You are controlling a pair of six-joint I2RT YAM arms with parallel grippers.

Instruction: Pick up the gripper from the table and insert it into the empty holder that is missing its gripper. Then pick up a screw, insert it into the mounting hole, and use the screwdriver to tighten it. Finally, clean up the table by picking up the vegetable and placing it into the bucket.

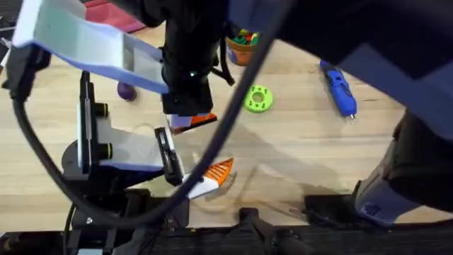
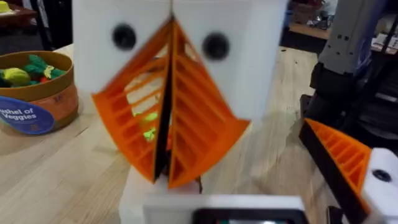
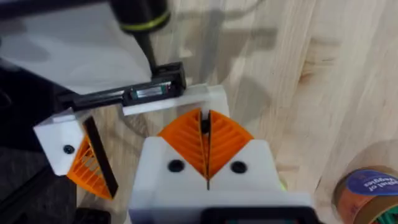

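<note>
My right gripper (image 3: 206, 140) (image 2: 163, 171) (image 1: 192, 122) is shut, its orange fingertips pressed down at the bare white holder (image 3: 214, 98) (image 2: 140, 196) on the left arm's tip. A thin dark strip runs between its pads; the loose gripper is hidden. My left gripper (image 1: 202, 150) stands open, its one orange finger (image 2: 345, 155) (image 3: 84, 165) well off to the side of the holder. Out on the table lie the blue screwdriver (image 1: 338, 88) at the right, the purple vegetable (image 1: 127, 91) at the left and the bucket (image 1: 242, 44) (image 2: 37, 93) at the back.
A green ring-shaped toy (image 1: 257, 99) lies between the bucket and my right gripper. The right arm crosses the overhead view large and dark, hiding much of the table's far side. Bare wood shows at the front right (image 1: 297, 163).
</note>
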